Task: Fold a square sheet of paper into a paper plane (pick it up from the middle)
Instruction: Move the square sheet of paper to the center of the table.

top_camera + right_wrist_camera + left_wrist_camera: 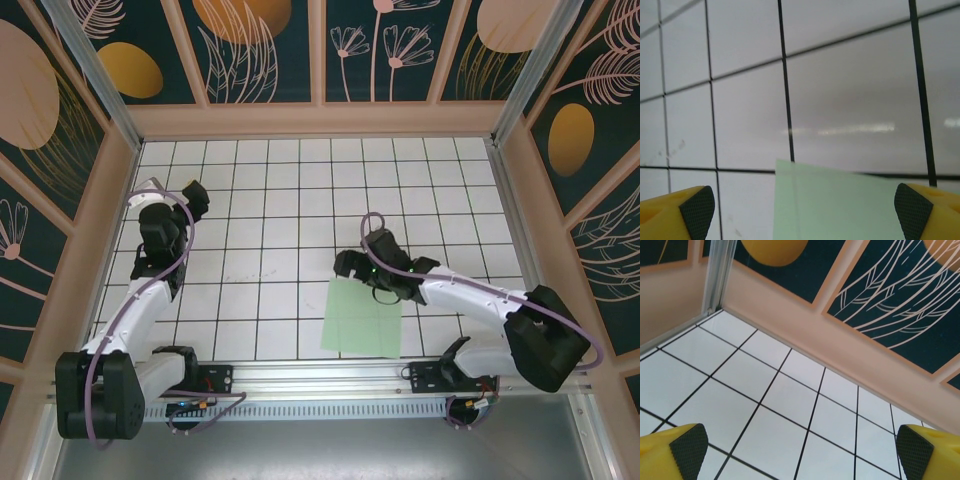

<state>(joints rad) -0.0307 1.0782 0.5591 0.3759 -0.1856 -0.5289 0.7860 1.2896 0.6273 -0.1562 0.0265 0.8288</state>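
Paper sheet (362, 318) whole from above, corner and crease in right wrist view, left jaws and right jaws wide.

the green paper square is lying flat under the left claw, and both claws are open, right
Not the left. The square sheet of paper lies flat at the right claw, whose open fingers frame its corner in the right wrist view. The top external view shows the left claw far off over bare tiles. Both claws are open.
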